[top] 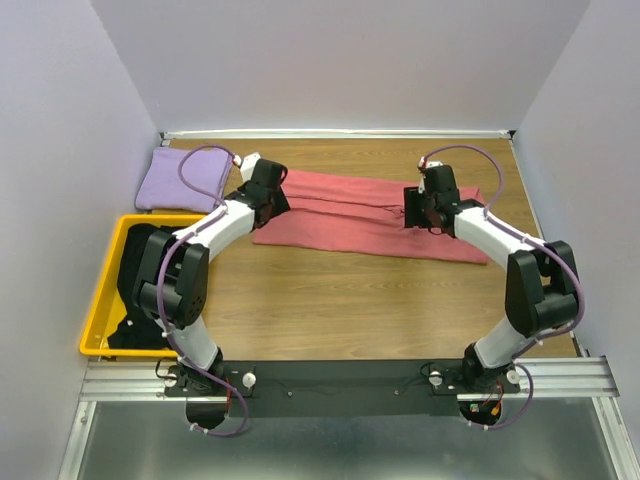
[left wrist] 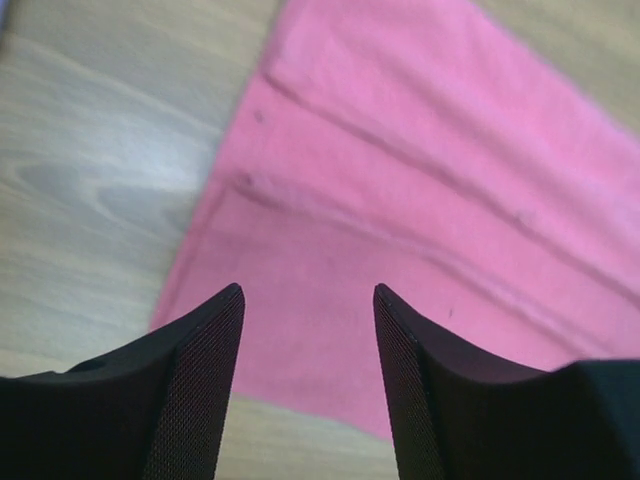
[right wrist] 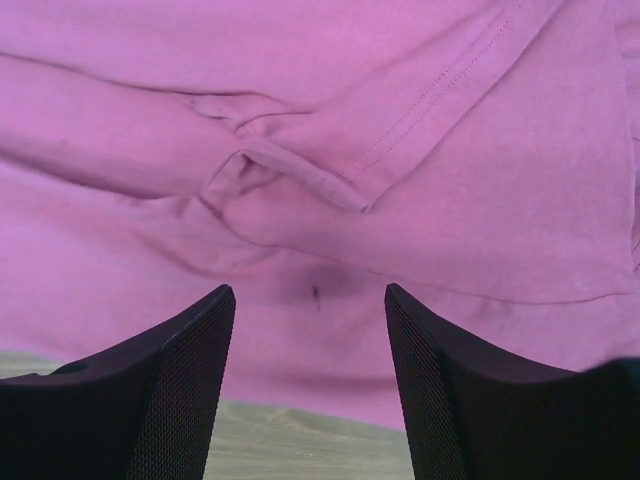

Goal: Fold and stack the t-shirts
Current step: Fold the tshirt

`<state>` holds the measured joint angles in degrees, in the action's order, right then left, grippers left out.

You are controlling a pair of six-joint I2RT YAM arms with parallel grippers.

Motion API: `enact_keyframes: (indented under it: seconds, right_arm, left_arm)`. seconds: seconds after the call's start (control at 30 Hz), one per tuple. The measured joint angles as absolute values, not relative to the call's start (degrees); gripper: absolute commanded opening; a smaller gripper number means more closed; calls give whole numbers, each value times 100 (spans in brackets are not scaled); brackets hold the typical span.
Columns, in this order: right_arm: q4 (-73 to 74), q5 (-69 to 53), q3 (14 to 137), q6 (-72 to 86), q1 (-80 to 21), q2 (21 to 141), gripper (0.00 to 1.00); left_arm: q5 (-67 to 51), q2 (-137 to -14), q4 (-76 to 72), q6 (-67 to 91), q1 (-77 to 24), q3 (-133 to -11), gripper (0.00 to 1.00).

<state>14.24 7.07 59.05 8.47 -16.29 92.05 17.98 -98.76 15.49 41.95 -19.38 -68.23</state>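
The salmon-pink t-shirt (top: 345,215) lies folded into a long strip across the middle of the table. It also fills the left wrist view (left wrist: 420,200) and the right wrist view (right wrist: 320,130), where a sleeve lies folded over. My left gripper (top: 272,205) hovers open and empty over the strip's left end (left wrist: 308,300). My right gripper (top: 420,212) hovers open and empty over its right part (right wrist: 310,300). The lavender-purple t-shirt (top: 175,182) lies folded at the back left. Black t-shirts (top: 125,275) lie in the yellow bin.
The yellow bin (top: 105,290) stands at the left edge of the table beside the left arm. White walls close the table on three sides. Bare wood (top: 350,300) shows between the pink shirt and the arm bases.
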Motion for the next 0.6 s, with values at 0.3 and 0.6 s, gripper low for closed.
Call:
enact_keyframes:
  seconds: [0.3,0.6]
  right_arm:
    - [1435,786,6434,659,-1573,10068,60]
    - [1461,1000,7070,294,-1575,10652,38]
  left_arm:
    - [1787,-10090,1616,3732,-2067,-6095,56]
    - [1841,-10149,1551,3420,-2064,-5955,53]
